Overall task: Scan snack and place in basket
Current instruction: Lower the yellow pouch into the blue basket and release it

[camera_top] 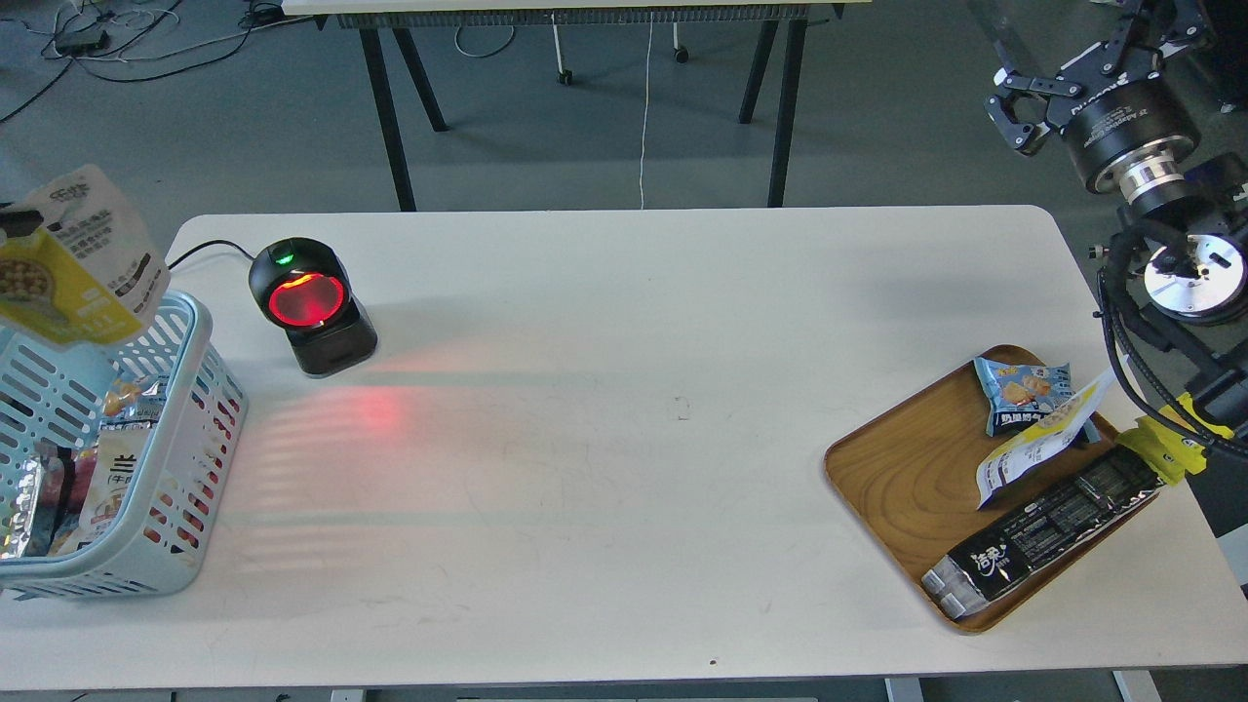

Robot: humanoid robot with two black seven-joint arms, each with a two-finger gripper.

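At the frame's left edge the snack (73, 258) hangs above the basket (195, 429), pinched by the left gripper (12, 224) (mostly cropped). Upper right, the right gripper (1024, 107) is spread, holding nothing. Table (624, 390) centre is open.

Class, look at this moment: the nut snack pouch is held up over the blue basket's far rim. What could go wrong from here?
1. The snack hangs over the rim of the basket, not its middle; if released now it might catch the edge and fall outside.
2. The left gripper is barely in view at the frame edge, so its hold cannot be checked.
3. The basket already holds several packs, so the pouch might land on top of them and slide.
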